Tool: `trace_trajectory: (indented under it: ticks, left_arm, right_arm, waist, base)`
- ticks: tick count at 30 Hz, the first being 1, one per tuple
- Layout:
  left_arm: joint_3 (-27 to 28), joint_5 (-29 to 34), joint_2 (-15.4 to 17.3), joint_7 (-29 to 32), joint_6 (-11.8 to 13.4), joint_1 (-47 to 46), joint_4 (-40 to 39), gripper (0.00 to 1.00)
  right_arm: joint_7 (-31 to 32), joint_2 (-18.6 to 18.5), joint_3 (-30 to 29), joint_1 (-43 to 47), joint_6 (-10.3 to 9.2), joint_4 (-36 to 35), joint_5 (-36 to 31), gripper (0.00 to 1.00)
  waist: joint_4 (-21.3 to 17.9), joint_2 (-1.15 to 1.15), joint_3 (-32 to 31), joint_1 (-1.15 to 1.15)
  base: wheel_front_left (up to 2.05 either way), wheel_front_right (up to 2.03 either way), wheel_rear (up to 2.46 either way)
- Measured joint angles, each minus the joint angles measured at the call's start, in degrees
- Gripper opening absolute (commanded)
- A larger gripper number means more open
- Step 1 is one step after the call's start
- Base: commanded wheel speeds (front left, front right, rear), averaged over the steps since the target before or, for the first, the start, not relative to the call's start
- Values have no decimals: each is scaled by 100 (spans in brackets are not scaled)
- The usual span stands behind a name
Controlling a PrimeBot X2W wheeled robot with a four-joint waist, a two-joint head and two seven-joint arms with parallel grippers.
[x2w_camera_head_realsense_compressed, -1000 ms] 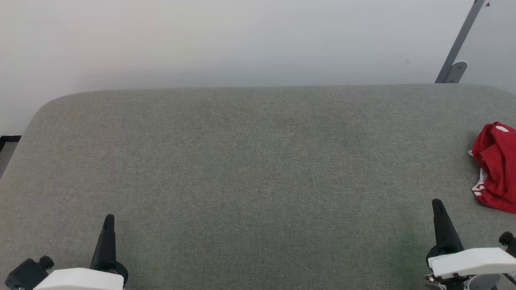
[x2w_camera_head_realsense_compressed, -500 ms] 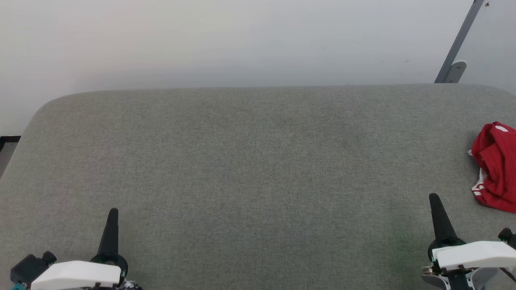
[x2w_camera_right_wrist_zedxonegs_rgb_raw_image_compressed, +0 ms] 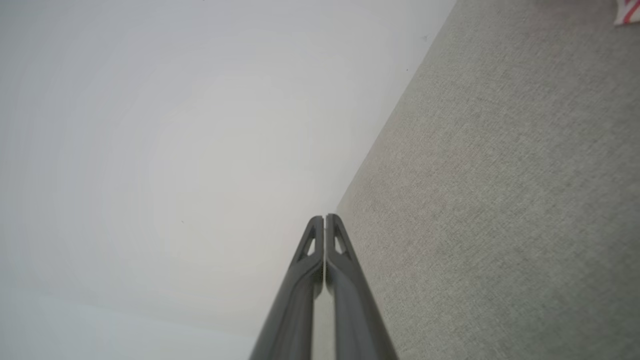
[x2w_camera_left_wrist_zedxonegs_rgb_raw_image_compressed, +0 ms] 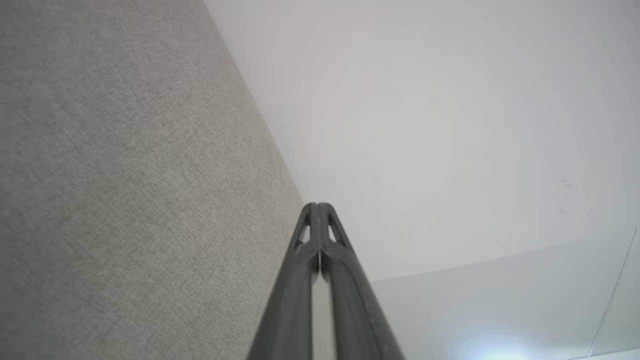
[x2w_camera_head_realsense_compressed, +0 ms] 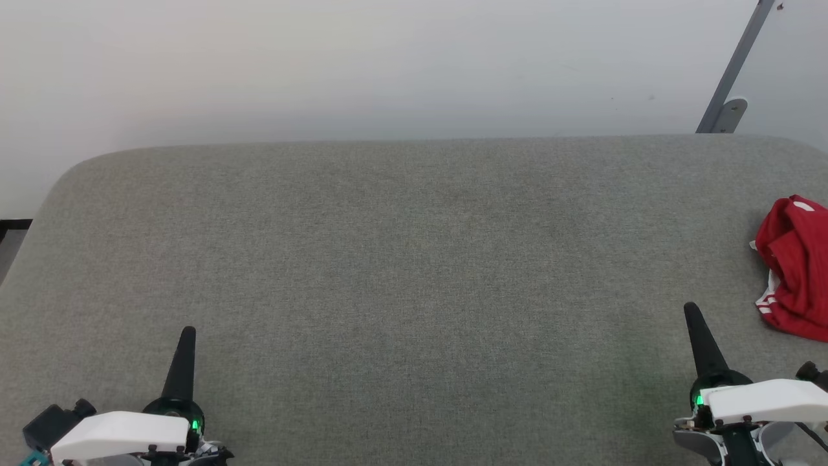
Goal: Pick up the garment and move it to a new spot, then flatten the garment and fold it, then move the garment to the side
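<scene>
**Head view.** I see the garment, a crumpled red heap with white, red-striped trim at its near-left side. It lies at the counter's right edge, about midway between the near and far edges, and part of it is cut off by the frame. The counter is covered in gray woven fabric and has rounded far corners. The left gripper stands near the near-left corner and the right gripper near the near-right corner, and both point toward the far edge. The right gripper is near the garment but apart from it, and the left gripper is well apart from it. Behind the far edge is a pale wall, with a slanted gray metal strut above the far-right corner.

**Wrist views.** On each arm I see the 2 dark jaws pressed together tip to tip, with nothing pinched between them. A scrap of the garment's striped trim shows at the upper right corner of the right wrist view.
</scene>
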Motion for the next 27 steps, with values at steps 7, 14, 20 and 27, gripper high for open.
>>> trace_trajectory:
  ticks: [7,14,20,27]
  left_arm:
    - [19,-296,-31,86,0,-104,29,0]
    - [44,-586,-80,192,0,-160,59,0]
    - [58,-808,-122,277,0,-224,86,0]
    - [75,-1057,-154,363,0,-291,116,0]
  right_arm:
    - [102,11,-4,-47,0,14,353,0]
    - [208,22,-8,-120,0,31,732,0]
    - [280,27,-11,-160,0,42,1007,0]
    - [353,36,-15,-198,0,52,1302,0]
  waist:
    - [-5,0,-1,0]
    - [-12,0,-2,0]
    - [-16,0,-3,0]
    - [-21,0,-4,0]
  base:
    - [0,0,0]
    - [0,0,0]
    - [0,0,0]
    - [0,0,0]
